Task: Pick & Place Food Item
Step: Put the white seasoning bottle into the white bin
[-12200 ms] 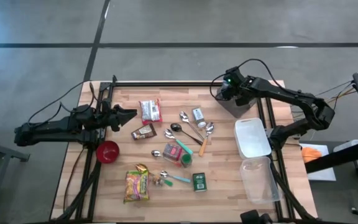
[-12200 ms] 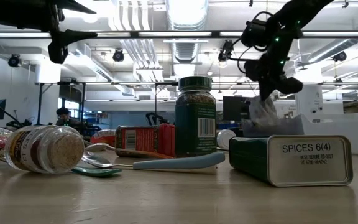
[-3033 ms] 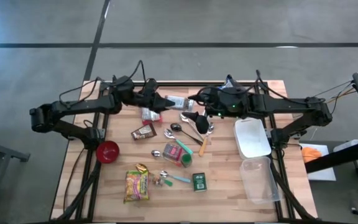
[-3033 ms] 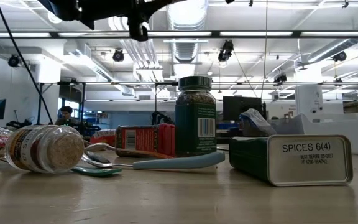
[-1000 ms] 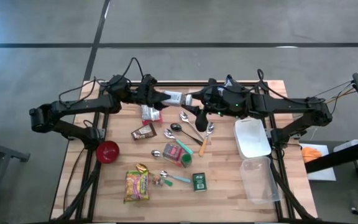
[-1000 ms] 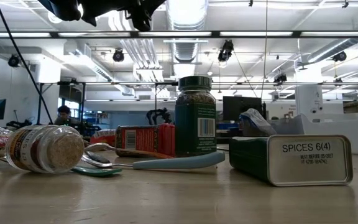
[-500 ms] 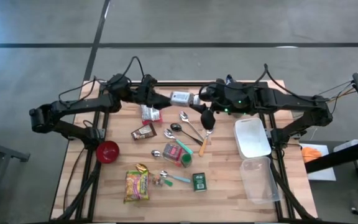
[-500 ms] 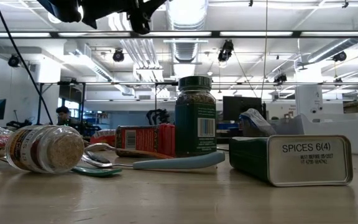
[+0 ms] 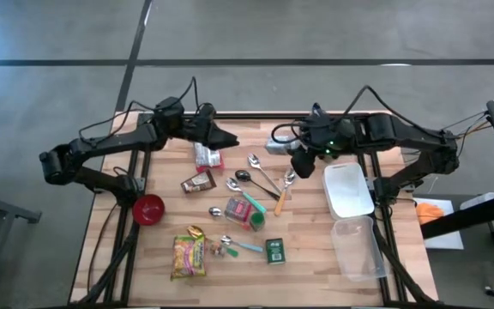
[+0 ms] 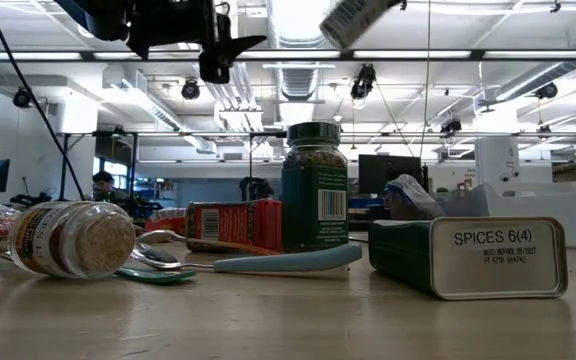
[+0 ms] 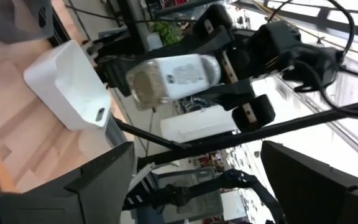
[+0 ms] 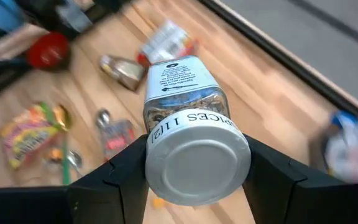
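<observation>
Carry step: the right gripper (image 12: 194,186) clamps a white-lidded spice jar (image 12: 190,127) aloft above the table's far edge. The left gripper (image 9: 226,137) hangs open, empty. Next: lowering it into the white container (image 9: 347,190).
</observation>
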